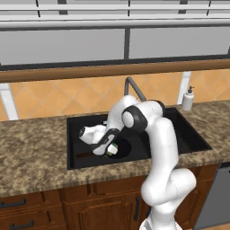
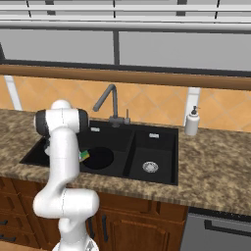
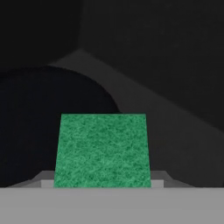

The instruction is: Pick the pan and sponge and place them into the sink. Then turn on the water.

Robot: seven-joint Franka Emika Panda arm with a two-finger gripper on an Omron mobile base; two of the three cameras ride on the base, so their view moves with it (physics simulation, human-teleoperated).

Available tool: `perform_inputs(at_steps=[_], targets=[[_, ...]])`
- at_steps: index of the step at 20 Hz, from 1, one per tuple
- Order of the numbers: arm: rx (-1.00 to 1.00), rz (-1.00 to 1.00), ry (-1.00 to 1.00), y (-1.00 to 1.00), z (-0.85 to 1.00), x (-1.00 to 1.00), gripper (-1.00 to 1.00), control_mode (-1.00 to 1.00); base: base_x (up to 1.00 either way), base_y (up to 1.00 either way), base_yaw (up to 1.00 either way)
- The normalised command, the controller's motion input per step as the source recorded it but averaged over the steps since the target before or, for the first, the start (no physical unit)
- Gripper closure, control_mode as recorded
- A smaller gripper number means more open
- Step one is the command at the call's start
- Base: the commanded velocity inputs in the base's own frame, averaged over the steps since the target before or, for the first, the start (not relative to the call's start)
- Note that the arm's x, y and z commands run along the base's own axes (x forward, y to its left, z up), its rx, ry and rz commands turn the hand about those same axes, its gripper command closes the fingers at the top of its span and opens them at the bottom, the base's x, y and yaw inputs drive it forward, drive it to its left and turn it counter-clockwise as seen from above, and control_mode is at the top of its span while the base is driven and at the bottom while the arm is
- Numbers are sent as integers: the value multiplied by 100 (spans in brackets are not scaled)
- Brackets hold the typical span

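My gripper (image 1: 110, 152) is lowered into the large left basin of the black sink (image 1: 74, 123), shut on the sponge (image 1: 112, 148). The hand view has the sponge's green top (image 3: 103, 149) held between the fingertips (image 3: 45, 181). The round black pan (image 1: 123, 147) lies on the basin floor just under and beside the sponge, with its thin brown handle (image 1: 83, 155) pointing left. From the right base view the sponge (image 2: 84, 156) peeks out beside my arm at the edge of the pan (image 2: 99, 158). The gooseneck faucet (image 2: 110, 99) stands behind the basins with no stream.
A white soap dispenser (image 2: 191, 122) stands on the granite counter (image 2: 215, 162) right of the sink. The smaller right basin holds a silver drain (image 2: 150, 166). The basin's dark walls (image 3: 166, 65) close in around the hand. Wooden cabinets run below the counter.
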Motion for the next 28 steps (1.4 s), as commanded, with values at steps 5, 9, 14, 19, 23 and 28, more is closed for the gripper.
perform_inputs(at_steps=[5, 9, 14, 19, 23, 28], targets=[[-7, 0, 0, 14, -52, 0, 100, -100, 0, 0, 0], [1, 0, -1, 0, -35, 4, 100, -100, 0, 0, 0], [4, 0, -4, -1, -14, 12, 100, -100, 0, 0, 0], [4, 0, -8, -3, -4, 13, -100, -100, 0, 0, 0], [2, 0, -10, -1, -2, 10, -100, -100, 0, 0, 0], [4, 0, -28, 0, 0, 0, -100, -100, 0, 0, 0]])
